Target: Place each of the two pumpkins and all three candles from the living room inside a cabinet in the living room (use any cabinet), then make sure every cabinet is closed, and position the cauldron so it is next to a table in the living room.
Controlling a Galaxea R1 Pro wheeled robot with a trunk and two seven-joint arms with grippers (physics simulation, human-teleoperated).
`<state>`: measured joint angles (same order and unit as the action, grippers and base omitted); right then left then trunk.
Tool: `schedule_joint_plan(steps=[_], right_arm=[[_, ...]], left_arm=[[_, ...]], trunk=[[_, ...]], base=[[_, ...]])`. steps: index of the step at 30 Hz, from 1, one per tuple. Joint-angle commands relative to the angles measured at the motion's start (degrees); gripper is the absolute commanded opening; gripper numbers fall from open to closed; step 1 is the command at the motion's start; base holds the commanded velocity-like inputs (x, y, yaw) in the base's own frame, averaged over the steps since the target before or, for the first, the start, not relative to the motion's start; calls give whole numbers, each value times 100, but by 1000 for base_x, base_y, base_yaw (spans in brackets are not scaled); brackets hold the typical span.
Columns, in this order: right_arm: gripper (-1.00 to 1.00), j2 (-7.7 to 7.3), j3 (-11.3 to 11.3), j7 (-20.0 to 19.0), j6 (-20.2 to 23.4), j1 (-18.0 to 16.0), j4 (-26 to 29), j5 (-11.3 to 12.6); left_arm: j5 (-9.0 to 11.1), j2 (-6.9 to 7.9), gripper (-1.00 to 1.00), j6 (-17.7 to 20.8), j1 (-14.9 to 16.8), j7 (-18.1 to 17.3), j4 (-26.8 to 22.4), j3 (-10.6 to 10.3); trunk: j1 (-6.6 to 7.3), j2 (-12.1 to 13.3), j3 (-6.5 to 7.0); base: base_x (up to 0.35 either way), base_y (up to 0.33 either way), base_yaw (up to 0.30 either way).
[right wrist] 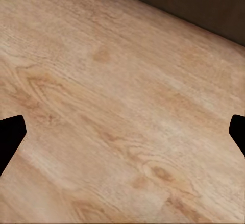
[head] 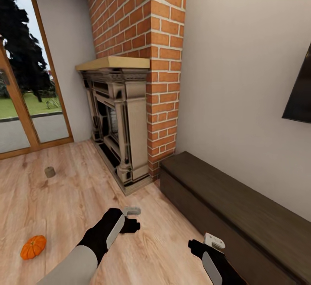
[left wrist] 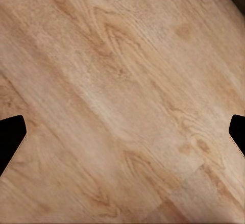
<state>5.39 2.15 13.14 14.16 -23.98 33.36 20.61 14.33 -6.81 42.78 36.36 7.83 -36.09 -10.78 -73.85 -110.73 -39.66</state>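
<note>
The pumpkin [head: 33, 247] is seen on the wood floor [head: 77, 198] left of the left gripper [head: 129, 220], the nearer one; both grippers are spread wide, unloaded.

Light wood plank floor [head: 86, 198]. Red brick chimney [head: 142, 38] with beige ornate fireplace [head: 116, 120] under a pale wood mantel [head: 113, 63]. Plain off-white walls [head: 242, 60]. Wood-framed glass door [head: 21, 99] at left, daylight, lawn and trees outside. Dark screen [head: 300, 94] on right wall.

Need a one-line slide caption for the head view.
Both grippers, left and right, empty over wood floor; pumpkin and candle lie left, closed cabinet right.
</note>
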Motion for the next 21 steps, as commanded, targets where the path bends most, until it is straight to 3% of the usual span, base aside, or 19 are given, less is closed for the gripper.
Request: schedule_joint_plan(steps=[1, 14, 21], right_arm=[[100, 5, 14, 22, 26, -1, 13, 39], [100, 6, 14, 22, 26, -1, 13, 38], [100, 6, 14, 22, 26, -1, 13, 34]], left_arm=[[61, 2, 100, 20, 3, 52, -8, -23], [57, 4, 100, 20, 3, 52, -10, -25], [62, 4, 100, 20, 3, 52, -11, -23]], trunk=[[-3, -3, -6], [-3, -3, -6], [-3, -3, -6]], base=[[335, 0, 0], [335, 1, 0], [320, 109, 0]])
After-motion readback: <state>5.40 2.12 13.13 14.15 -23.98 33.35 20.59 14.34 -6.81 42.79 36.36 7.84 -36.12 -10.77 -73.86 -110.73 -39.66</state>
